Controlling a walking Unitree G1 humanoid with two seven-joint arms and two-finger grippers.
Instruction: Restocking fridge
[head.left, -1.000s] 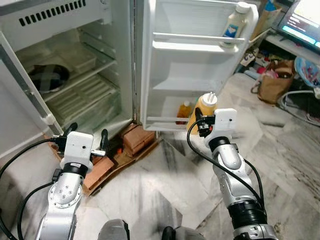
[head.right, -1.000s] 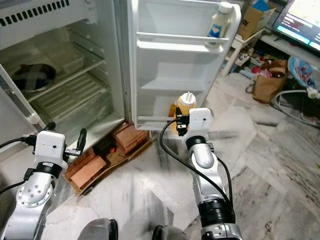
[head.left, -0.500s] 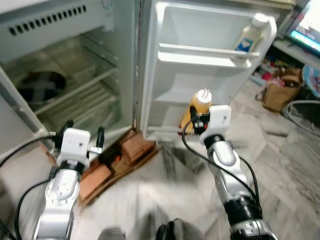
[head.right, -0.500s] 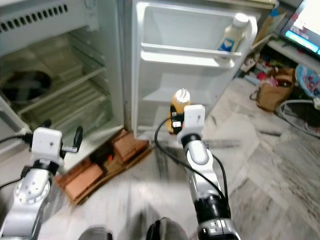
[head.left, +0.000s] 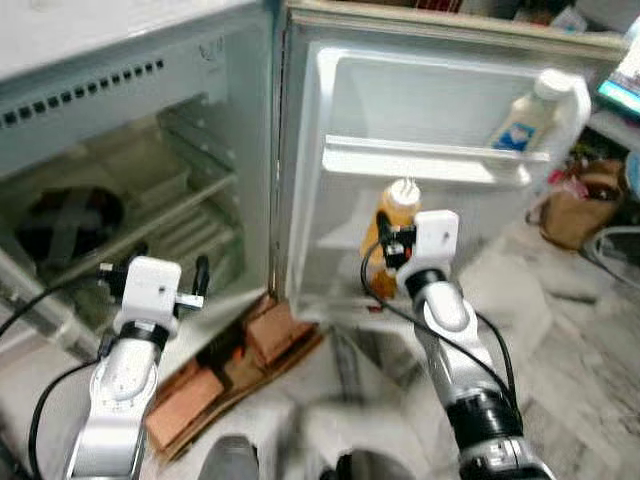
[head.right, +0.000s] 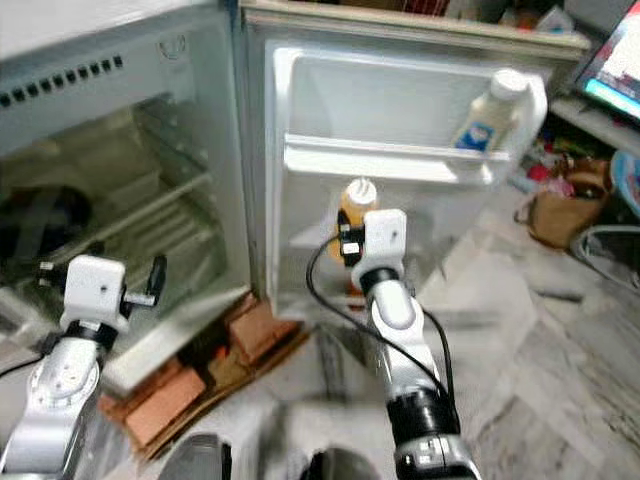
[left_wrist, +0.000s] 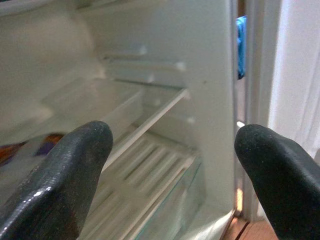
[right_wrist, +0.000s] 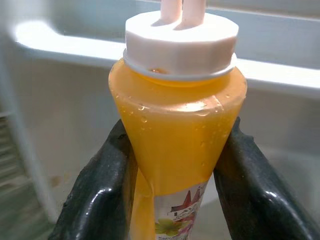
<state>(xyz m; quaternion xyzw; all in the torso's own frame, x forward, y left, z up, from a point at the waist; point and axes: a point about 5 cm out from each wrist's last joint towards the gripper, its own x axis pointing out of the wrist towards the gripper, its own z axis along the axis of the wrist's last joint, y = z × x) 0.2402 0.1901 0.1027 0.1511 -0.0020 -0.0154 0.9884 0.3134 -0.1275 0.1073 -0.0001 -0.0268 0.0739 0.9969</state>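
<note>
Blur is seen across the floor (head.left: 560, 330). An orange sauce bottle (right_wrist: 177, 130), white-capped and wet, is gripped by the right pincer (right_wrist: 175, 200); the left pincer (left_wrist: 165, 170) is held wide.

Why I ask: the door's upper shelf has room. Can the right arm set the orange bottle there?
Probably yes: the right pincer holds the orange bottle just below the door shelf, with nothing between; the white bottle stands aside.
</note>
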